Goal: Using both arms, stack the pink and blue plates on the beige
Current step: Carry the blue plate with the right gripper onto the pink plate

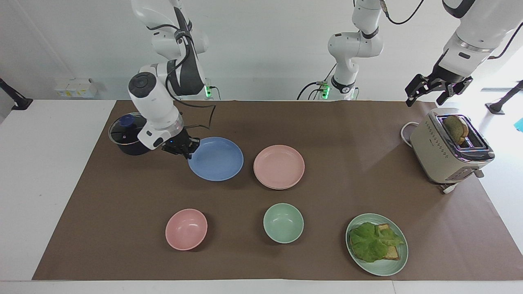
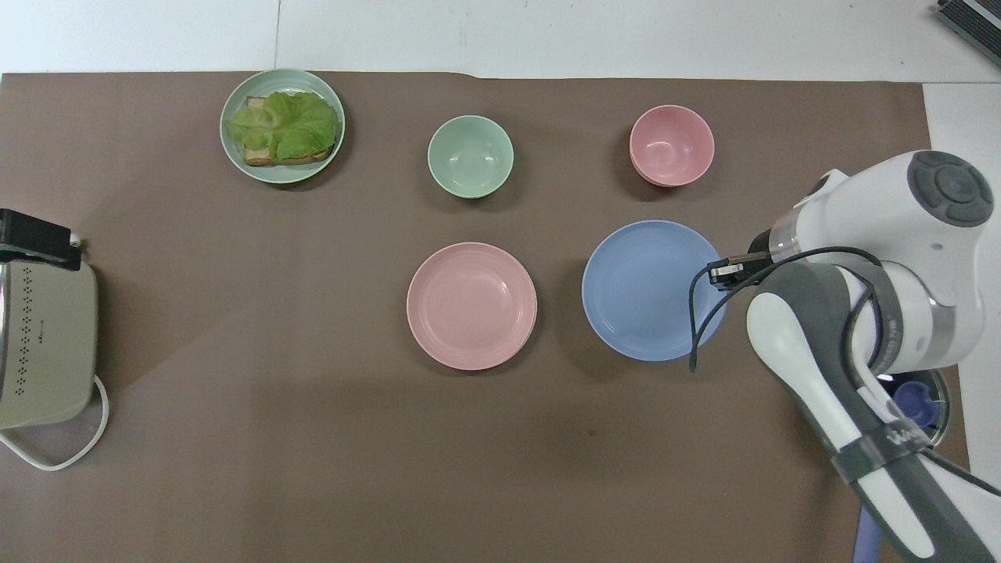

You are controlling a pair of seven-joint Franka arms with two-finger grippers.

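Blue plate, round, shallow, matte, apparently pinched by right jaws.

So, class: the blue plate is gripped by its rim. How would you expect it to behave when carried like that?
The blue plate probably stays stiff: it keeps its round shape though the right gripper pinches only one edge. It looks thin and shallow, so likely light. Held at the rim, it may sag or slip on its smooth matte surface.
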